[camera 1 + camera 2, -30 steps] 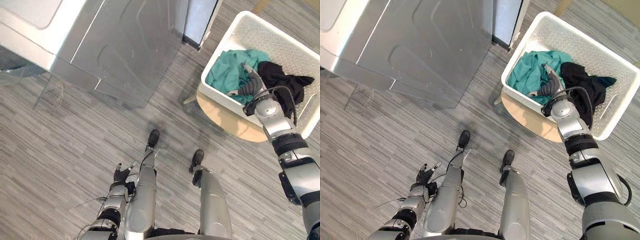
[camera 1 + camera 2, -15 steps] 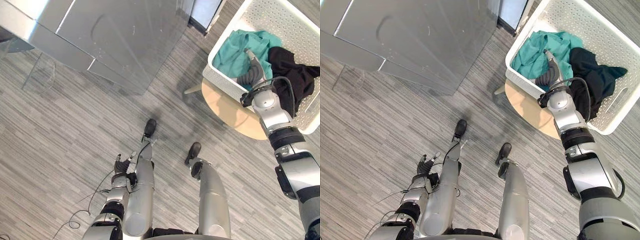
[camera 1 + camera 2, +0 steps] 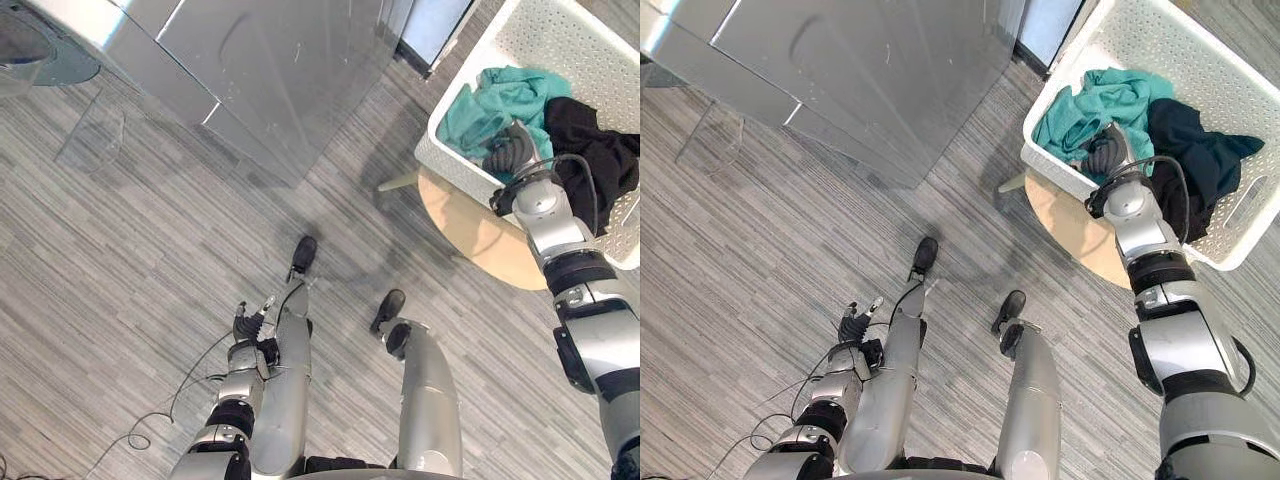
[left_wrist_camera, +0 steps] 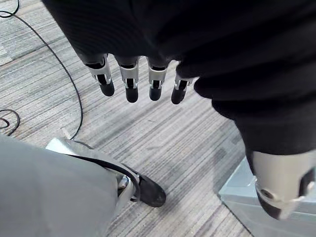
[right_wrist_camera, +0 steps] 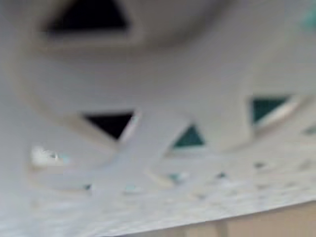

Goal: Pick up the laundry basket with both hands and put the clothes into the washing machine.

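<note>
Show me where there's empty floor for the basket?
Widest bare floor: between the washing machine and the left hand. A narrower strip runs between the machine and the round wooden stool. The laundry basket is crowded with teal and black clothes, the right hand at its near wall.

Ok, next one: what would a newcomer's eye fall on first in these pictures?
The white laundry basket at the upper right, resting on a round wooden stool and holding a teal garment and a black garment, with the right hand at its near rim. Next, the big silver-grey washing machine at the upper left, and the left hand hanging open low down, away from the basket.
</note>
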